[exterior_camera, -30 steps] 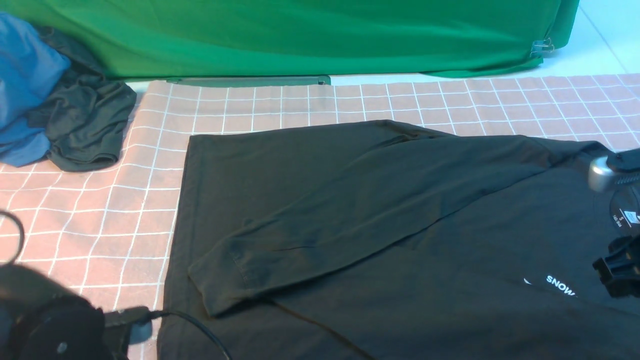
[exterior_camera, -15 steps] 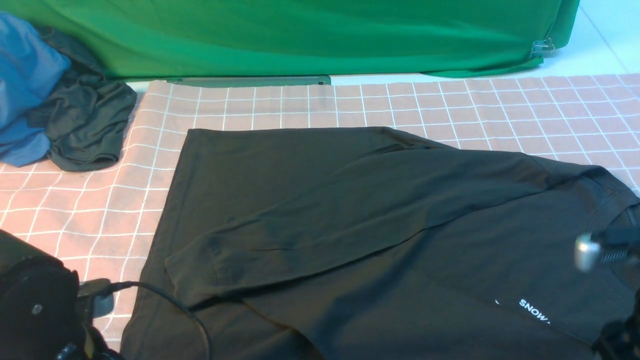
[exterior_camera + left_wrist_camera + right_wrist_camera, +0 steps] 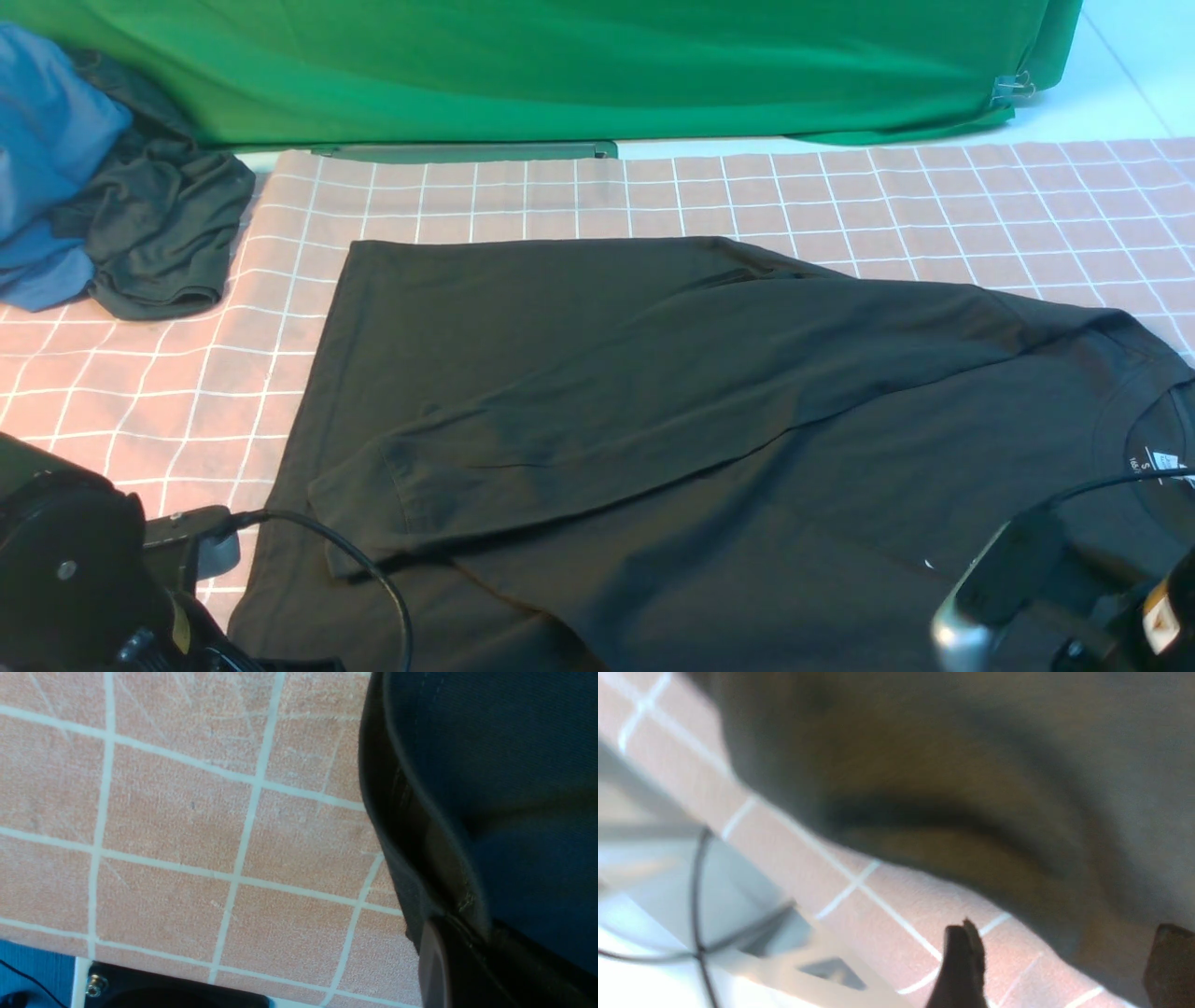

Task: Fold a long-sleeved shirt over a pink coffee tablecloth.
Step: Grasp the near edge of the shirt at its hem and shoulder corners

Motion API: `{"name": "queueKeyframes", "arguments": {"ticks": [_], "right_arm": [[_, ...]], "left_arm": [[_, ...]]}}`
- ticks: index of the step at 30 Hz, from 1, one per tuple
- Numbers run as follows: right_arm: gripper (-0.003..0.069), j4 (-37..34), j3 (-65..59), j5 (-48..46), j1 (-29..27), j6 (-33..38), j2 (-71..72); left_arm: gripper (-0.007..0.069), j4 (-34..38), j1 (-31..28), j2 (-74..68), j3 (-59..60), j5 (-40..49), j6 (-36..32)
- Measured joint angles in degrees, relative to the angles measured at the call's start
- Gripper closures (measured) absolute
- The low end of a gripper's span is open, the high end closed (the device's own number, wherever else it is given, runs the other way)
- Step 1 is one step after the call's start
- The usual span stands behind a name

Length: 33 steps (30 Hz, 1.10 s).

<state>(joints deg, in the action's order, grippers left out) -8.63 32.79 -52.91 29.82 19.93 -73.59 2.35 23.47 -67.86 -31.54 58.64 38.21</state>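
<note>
The black long-sleeved shirt (image 3: 709, 448) lies spread on the pink coffee tablecloth (image 3: 579, 196), with one sleeve (image 3: 597, 411) folded across its body. Its white neck label (image 3: 1167, 460) shows at the right, and the chest print is hidden behind my right arm (image 3: 1018, 579). In the blurred right wrist view my right gripper (image 3: 1064, 963) is open, and the shirt's edge (image 3: 1017, 882) lies just ahead of its spread fingers. My left gripper (image 3: 467, 952) is shut on the shirt's hem (image 3: 397, 858), which curls up off the cloth into it.
A blue garment (image 3: 42, 159) and a smaller dark grey garment (image 3: 159, 233) are piled at the far left. The green backdrop cloth (image 3: 560, 65) hangs along the back. My left arm (image 3: 65, 579) and its cable (image 3: 373, 579) sit at the near-left corner.
The shirt slid toward me and to the left, then stopped. My right arm dropped from beside the collar to the near-right corner and now covers the print.
</note>
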Motion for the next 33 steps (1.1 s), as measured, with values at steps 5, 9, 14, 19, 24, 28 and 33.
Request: {"name": "queueKeyframes", "arguments": {"ticks": [5,9,14,19,24,28,33], "right_arm": [[0.0127,3.2,-1.2,4.2,6.8,0.0,-0.6],[0.0127,6.4,-3.3,5.2,7.6,-0.4,-3.2],[0.0149,8.6,-4.3,7.9,7.7,-0.8,-5.4],[0.0330,10.5,-4.2,9.4,7.7,-1.6,-6.0],[0.0584,11.1,-2.7,8.4,7.7,-0.3,-6.6],[0.0589,10.3,0.8,4.4,7.7,-0.2,-6.8],[0.0589,10.0,5.9,1.4,5.8,-0.1,-6.3]], "left_arm": [[0.0594,0.0,0.0,0.0,0.0,-0.9,0.0],[0.0594,0.2,0.0,0.0,0.0,-1.7,-0.1],[0.0594,1.3,0.0,0.0,0.0,-3.0,-0.4],[0.0594,2.2,0.0,0.2,-1.2,-3.2,-0.6],[0.0594,2.2,-0.4,0.9,-5.1,-2.5,-0.5],[0.0594,2.1,-2.7,1.2,-11.7,-1.4,-0.2],[0.0594,2.1,-7.5,1.2,-18.3,-1.2,-0.1]]}}
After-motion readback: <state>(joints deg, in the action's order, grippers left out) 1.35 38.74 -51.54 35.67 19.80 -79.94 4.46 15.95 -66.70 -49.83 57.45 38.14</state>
